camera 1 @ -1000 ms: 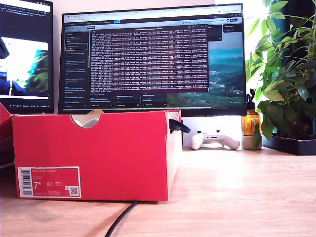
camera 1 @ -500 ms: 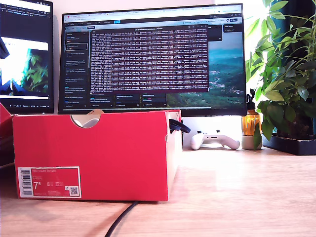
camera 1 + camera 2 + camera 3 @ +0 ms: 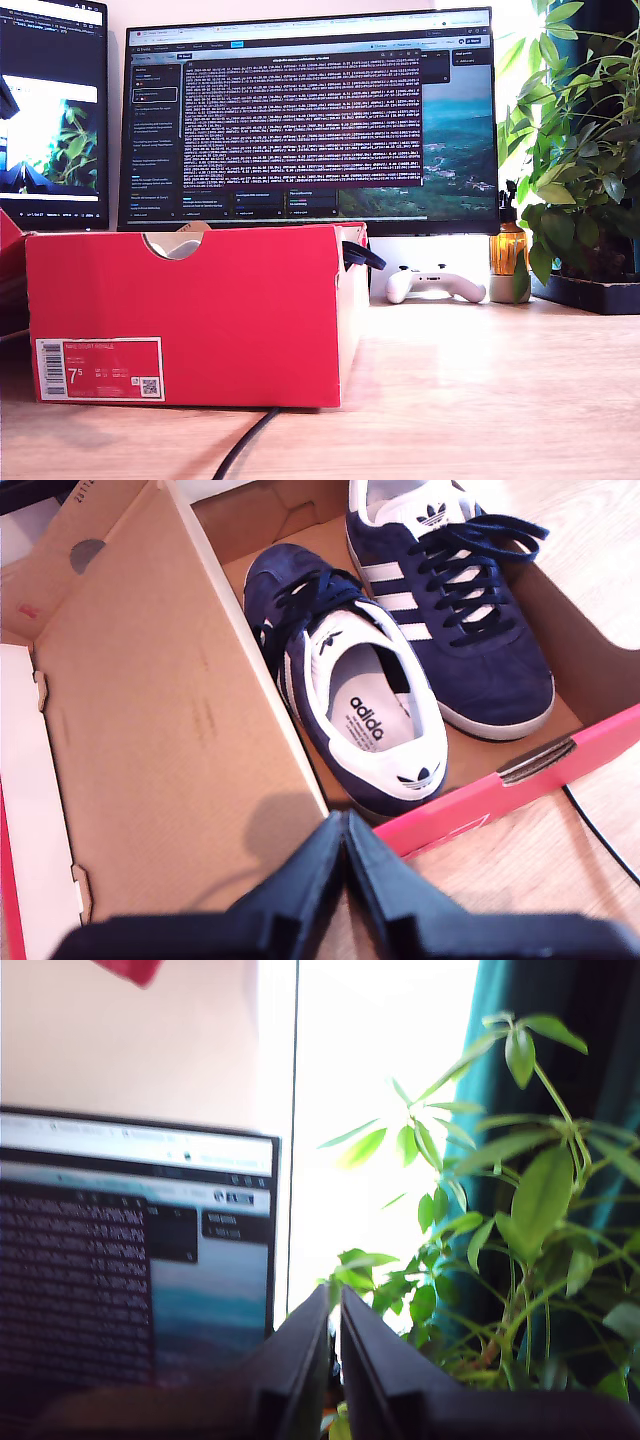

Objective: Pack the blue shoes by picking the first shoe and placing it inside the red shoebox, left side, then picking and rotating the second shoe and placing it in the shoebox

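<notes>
Navy suede blue shoes (image 3: 400, 650) lay unmoved inside the red shoebox (image 3: 200, 310); both end effectors were closed, empty; packing looked finished.

The barcode label (image 3: 99, 369) on the red shoebox (image 3: 200, 310) reads "7.5"; its smaller print is illegible. One blue shoe's (image 3: 350, 695) insole reads "adidas". Text on the monitor (image 3: 310, 115) cannot be read.
</notes>
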Action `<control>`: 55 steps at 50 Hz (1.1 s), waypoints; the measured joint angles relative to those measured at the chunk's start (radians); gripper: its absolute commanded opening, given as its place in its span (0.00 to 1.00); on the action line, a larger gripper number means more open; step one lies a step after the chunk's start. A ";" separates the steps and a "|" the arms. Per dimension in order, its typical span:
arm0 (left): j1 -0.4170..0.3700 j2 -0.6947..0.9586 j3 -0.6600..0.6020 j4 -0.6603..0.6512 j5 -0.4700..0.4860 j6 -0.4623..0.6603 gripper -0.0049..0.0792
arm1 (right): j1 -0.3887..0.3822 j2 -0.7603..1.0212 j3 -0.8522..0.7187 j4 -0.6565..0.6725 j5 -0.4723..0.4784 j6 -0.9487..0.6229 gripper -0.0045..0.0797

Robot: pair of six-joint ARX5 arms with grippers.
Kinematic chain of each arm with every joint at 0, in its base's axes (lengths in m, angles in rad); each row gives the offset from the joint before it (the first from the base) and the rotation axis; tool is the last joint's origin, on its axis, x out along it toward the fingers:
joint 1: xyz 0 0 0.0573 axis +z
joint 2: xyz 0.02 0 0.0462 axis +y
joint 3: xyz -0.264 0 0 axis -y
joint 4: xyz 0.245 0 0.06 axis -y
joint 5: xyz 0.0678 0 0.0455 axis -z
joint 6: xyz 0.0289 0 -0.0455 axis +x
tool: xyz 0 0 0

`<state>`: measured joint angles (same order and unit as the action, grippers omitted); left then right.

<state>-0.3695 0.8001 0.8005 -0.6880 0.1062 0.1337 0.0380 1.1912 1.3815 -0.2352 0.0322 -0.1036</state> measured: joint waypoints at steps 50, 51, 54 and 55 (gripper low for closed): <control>0.000 0.000 0.000 0.000 0.000 0.000 0.04 | -0.077 -0.393 -0.528 0.146 -0.106 -0.002 0.05; 0.000 0.000 0.000 0.000 0.000 0.000 0.04 | -0.077 -0.398 -0.528 0.136 -0.107 -0.005 0.05; 0.000 0.000 0.000 0.000 0.000 0.000 0.04 | -0.077 -0.402 -0.533 0.122 -0.113 -0.029 0.05; 0.000 0.000 0.000 0.000 0.000 0.000 0.05 | -0.077 -0.402 -0.540 0.130 -0.119 -0.043 0.05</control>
<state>-0.3695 0.8001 0.8005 -0.6880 0.1062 0.1337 -0.0395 0.7891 0.8417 -0.1047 -0.0868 -0.1467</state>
